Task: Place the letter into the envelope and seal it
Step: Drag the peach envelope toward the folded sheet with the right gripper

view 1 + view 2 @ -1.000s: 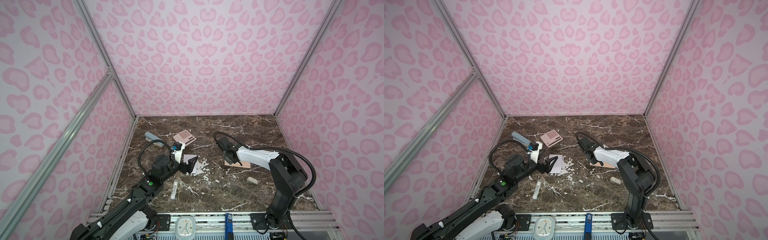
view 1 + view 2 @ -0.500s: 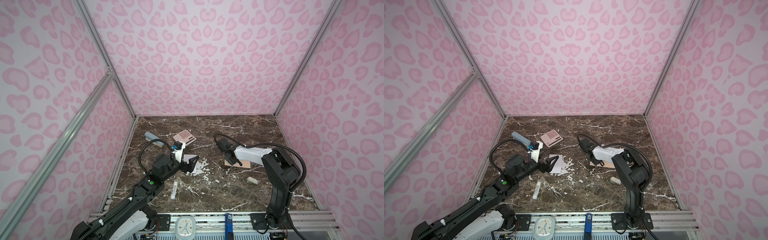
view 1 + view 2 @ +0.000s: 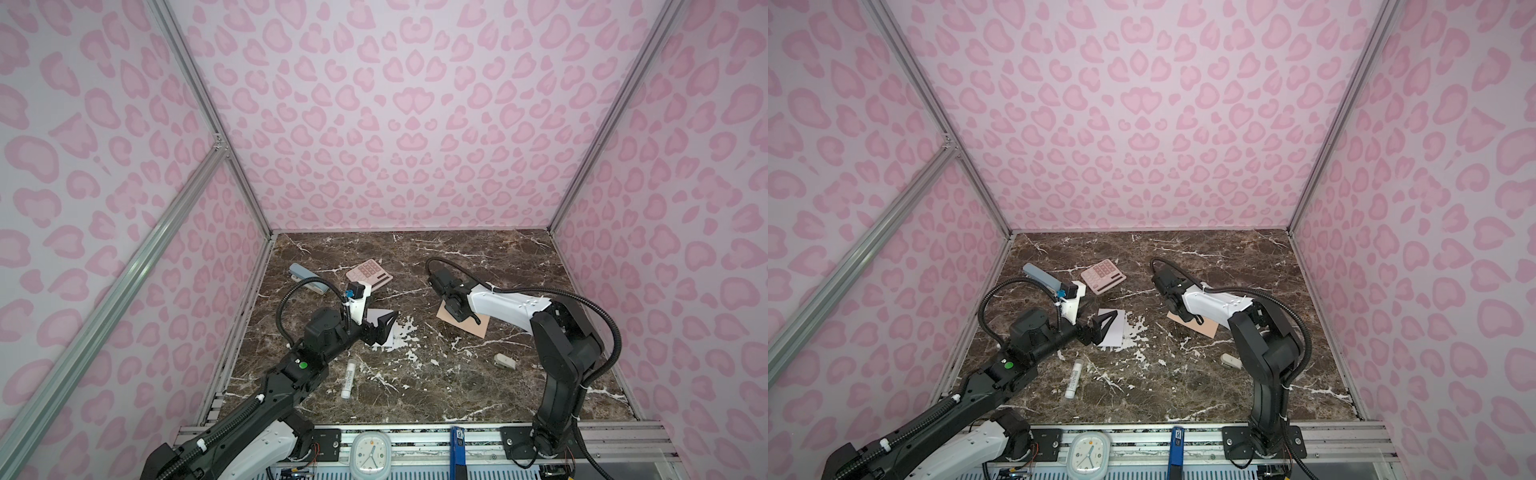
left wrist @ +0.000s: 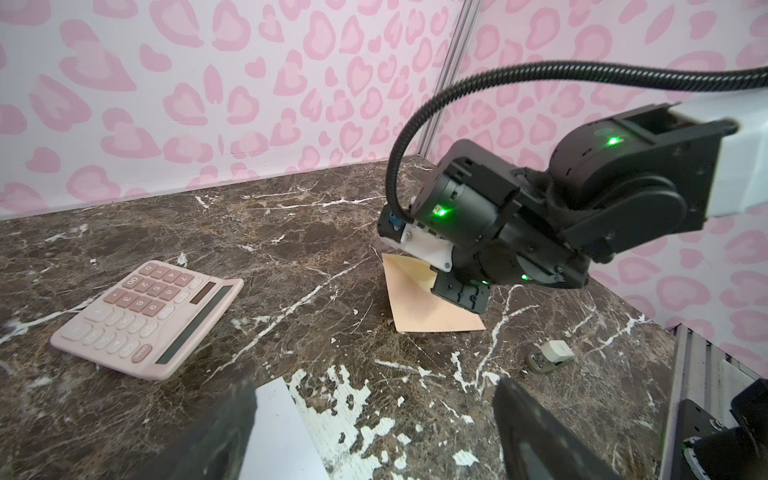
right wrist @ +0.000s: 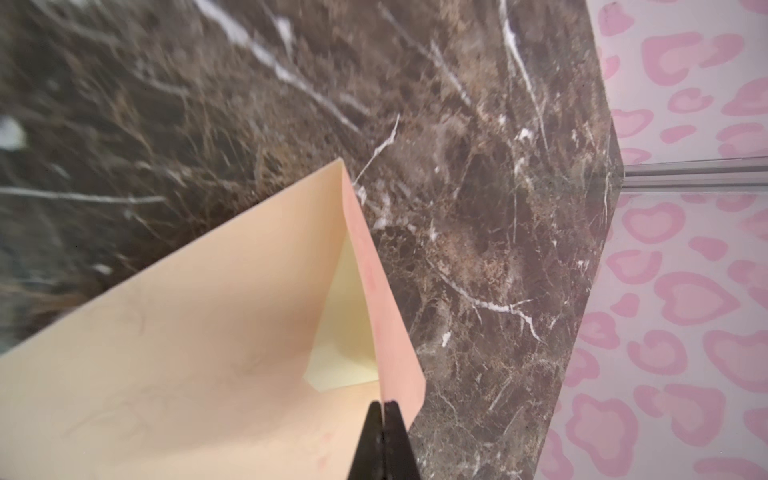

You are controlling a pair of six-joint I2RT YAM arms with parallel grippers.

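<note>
Right end effector [image 5: 384,409] is clenched on the envelope [image 5: 187,353], gripping it by its flap edge. The envelope lies flat on the marble surface [image 3: 415,374], right of centre in both top views. Left end effector [image 3: 382,328] gapes, released, over the letter [image 3: 1117,332], left of centre. Risk: nothing pins the envelope body, so pulling the flap may drag, lift or crease it. A second ago the right jaws stood half apart.

Inventory for you, one of each: envelope [image 3: 468,327], letter [image 3: 1115,337], pink calculator [image 3: 369,274], white glue stick [image 3: 348,380], blue-grey stapler [image 3: 306,277], small white item [image 3: 504,362], clock [image 3: 370,454].
</note>
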